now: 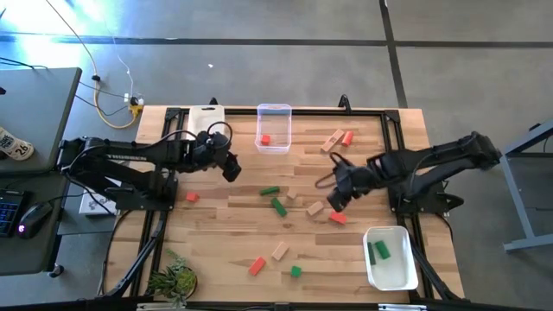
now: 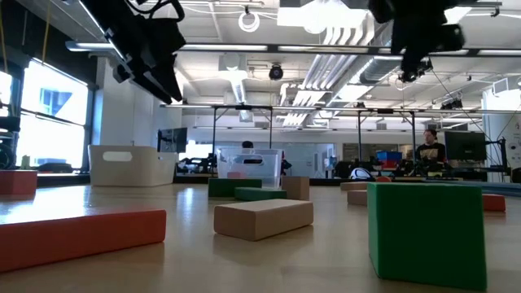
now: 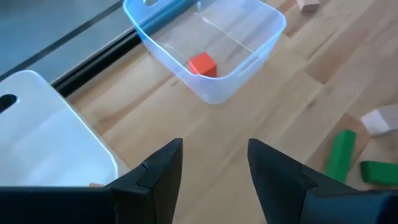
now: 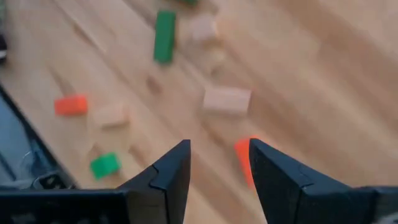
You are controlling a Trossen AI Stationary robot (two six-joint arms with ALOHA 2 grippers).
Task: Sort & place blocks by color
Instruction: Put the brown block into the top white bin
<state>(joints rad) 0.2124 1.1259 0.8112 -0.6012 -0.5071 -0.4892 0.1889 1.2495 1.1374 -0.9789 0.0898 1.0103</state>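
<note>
Blocks (image 1: 278,206) mid-table, bins at the edges.

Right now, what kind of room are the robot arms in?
Probably a robotics lab or workshop. The wooden table sits on a bare concrete floor, cables trail to a desk with a keyboard and mouse, and behind it stand monitors and a seated person under open ceiling pipes.

Lab: exposed ceiling ducts (image 2: 326,77), monitors (image 2: 464,146)

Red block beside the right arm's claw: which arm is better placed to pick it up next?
Right, probably. The right claw hangs open close to the red block, which shows between its fingers in the right wrist view. The left claw, open, sits far off near the clear tub.
</note>
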